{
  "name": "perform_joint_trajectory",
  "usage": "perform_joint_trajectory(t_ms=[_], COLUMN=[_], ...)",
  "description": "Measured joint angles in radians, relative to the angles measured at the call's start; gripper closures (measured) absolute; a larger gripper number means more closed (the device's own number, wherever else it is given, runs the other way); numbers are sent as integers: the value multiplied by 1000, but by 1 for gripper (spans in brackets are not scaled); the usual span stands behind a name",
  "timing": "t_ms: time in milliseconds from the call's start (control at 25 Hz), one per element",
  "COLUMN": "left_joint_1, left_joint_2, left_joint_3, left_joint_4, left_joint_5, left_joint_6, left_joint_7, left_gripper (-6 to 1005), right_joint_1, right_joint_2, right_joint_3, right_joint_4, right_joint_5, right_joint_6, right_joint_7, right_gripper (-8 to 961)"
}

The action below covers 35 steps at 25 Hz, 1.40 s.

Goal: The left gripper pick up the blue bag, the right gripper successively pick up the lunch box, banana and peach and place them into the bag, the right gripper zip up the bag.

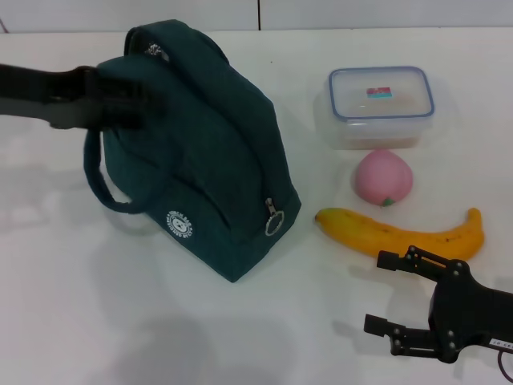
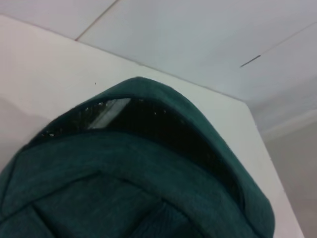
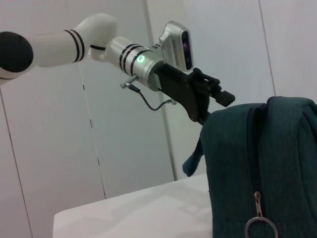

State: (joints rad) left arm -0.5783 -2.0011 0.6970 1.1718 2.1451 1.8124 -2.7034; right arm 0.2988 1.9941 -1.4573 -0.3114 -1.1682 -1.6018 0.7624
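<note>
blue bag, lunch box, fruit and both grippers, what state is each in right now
blue bag: upright on the table, top zipper partly open
lunch box: lid on, resting on the table
peach: loose on the table, between lunch box and banana
banana: lying flat on the table
left gripper: at the bag's top
right gripper: open, empty, near the banana

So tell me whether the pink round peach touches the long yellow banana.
Apart. The head view shows a strip of white table between the pink round peach and the long yellow banana lying nearer the robot.
</note>
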Motion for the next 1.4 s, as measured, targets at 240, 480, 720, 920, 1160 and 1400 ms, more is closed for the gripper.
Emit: perform_joint_trajectory(t_ms=[240, 480, 720, 920, 1160, 1400], left_joint_1=[-35, -51, -53, -47, -50, -49], left_joint_2=[-9, -12, -3, -17, -19, -16], left_joint_3=[1, 1, 2, 3, 12, 13], left_joint_4=[-4, -25, -22, -11, -21, -19], left_joint_5=[70, 80, 82, 74, 87, 80], left_joint_6=[-29, -39, -43, -56, -58, -55], left_joint_7=[-18, -25, -13, 23, 29, 26], left_gripper=[280, 306, 365, 469, 648, 879], right_joint_1=[0, -4, -10, -13, -15, -22], right_joint_2=[0, -1, -4, -2, 3, 4], right_joint_3=[0, 0, 0, 0, 1, 30], right_joint_4=[0, 1, 2, 2, 2, 3], right_joint_5=[-3, -2, 5, 6, 8, 16], right_joint_6=[-1, -1, -2, -3, -5, -37], right_joint_7=[1, 2, 2, 2, 2, 7], right_gripper=[104, 104, 105, 105, 106, 106])
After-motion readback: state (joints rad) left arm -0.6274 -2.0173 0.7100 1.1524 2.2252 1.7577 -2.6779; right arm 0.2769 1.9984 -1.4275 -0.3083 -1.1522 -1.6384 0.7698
